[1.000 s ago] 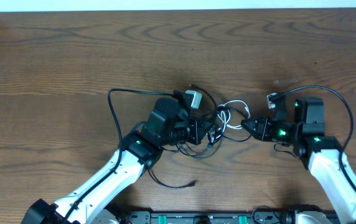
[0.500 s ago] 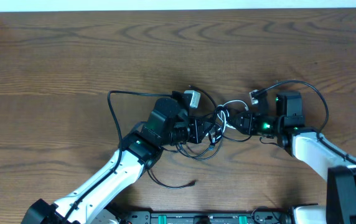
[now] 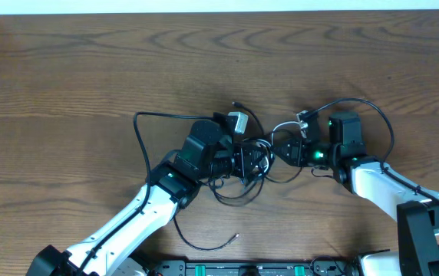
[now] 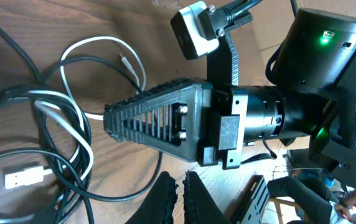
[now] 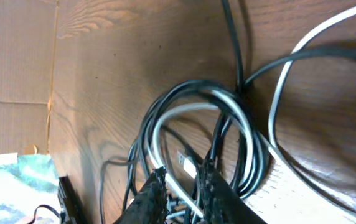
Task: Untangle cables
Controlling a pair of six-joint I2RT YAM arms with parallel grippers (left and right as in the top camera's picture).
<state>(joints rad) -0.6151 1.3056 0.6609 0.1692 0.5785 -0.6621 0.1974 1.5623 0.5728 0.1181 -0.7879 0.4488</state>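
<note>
The cables (image 3: 259, 146), black strands and a white one, lie knotted on the table's middle between my two grippers. One black strand (image 3: 137, 130) loops out to the left. In the left wrist view the white cable (image 4: 72, 56) and black loops (image 4: 41, 99) lie left, with a white plug (image 4: 23, 177). My left gripper (image 4: 179, 186) (image 3: 264, 162) is shut, with nothing seen between its fingers. My right gripper (image 5: 181, 180) (image 3: 279, 149) (image 4: 106, 118) sits in the knot. Its jaws stand narrowly apart and are not closed on any cable.
The wooden table (image 3: 66, 69) runs wide on all sides. A loose black cable end (image 3: 235, 238) lies near the front. A metal rail (image 3: 250, 268) lines the front edge. Cardboard (image 5: 16, 62) shows beyond the table in the right wrist view.
My right gripper has moved left into the knot and its jaws have narrowed. The white loop has bunched toward my left gripper. The loose black end has slid toward the front edge.
</note>
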